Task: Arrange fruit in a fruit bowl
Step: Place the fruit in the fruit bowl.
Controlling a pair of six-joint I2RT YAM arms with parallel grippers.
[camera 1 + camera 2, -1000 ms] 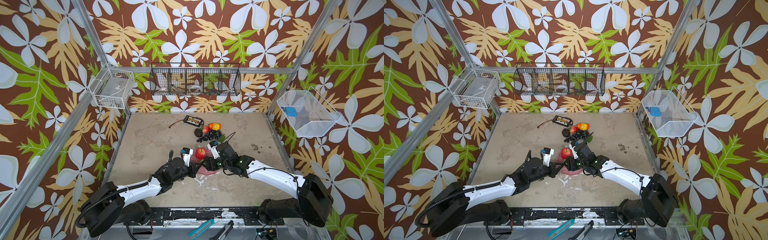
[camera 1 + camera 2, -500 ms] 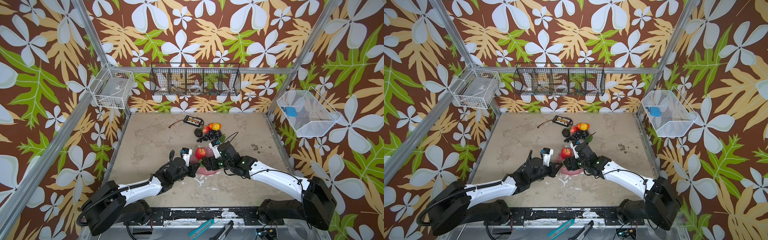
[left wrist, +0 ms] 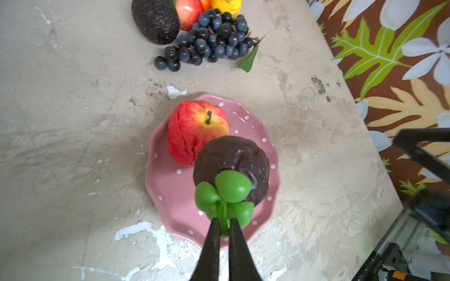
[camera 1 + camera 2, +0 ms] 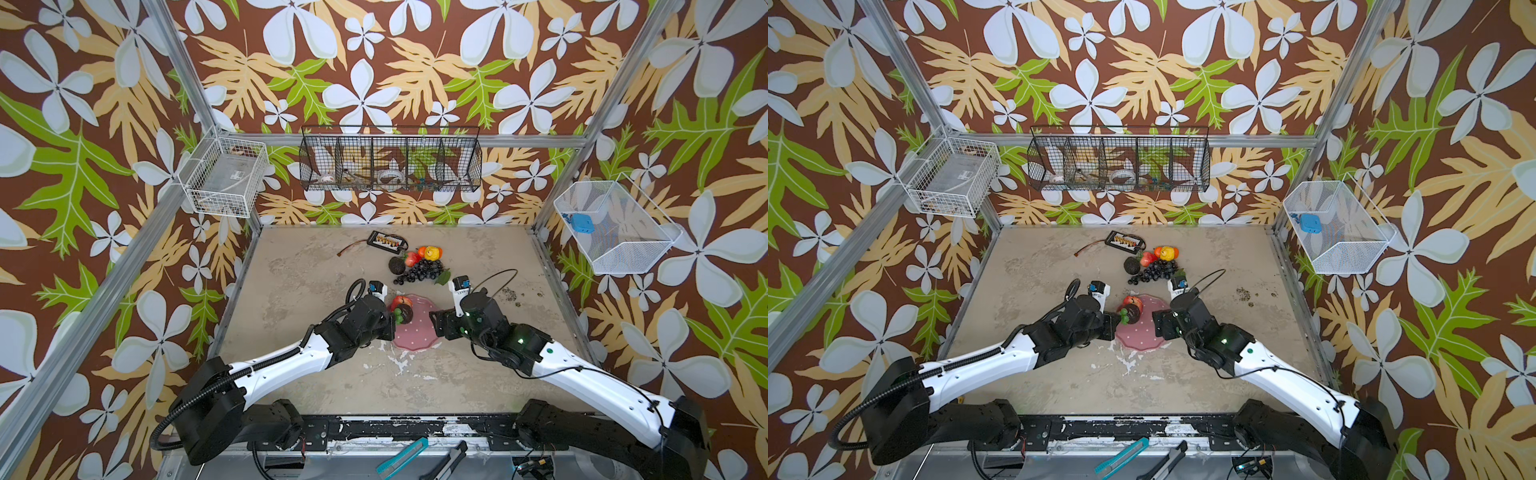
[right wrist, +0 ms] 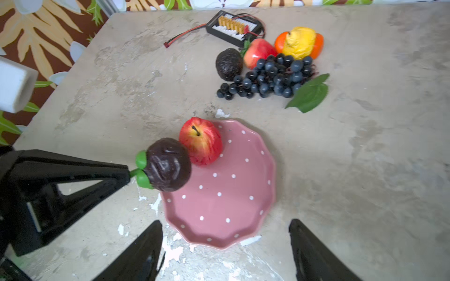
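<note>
Leaf-print walls (image 4: 374,62) close round the worn table (image 4: 299,266). The bowl (image 5: 231,206) sits near its middle, a little toward the front edge. One apple (image 3: 197,131) lies in it, at the rim that faces the back edge.

My left hand (image 3: 225,226) is clamped tight on the green stalk of a dark fruit (image 3: 231,160). This hangs over the bowl just beside the apple, perhaps touching it. Whether it rests on the bowl yet I cannot tell. I judge the step in hand to be setting down this second piece. Next I should lower it until the bowl bears it, then open the hand and draw back along the stalk's line, so neither round fruit is nudged over the shallow rim.

My right hand (image 5: 225,223) hovers at the bowl's right side, jaws wide apart, empty, touching nothing.

Farther off, toward the back edge, the grapes (image 5: 270,75), avocado (image 5: 229,64), second apple (image 5: 259,52), lemon (image 5: 299,41) and orange (image 5: 317,46) lie bunched together, likely my right hand's next errand.
</note>
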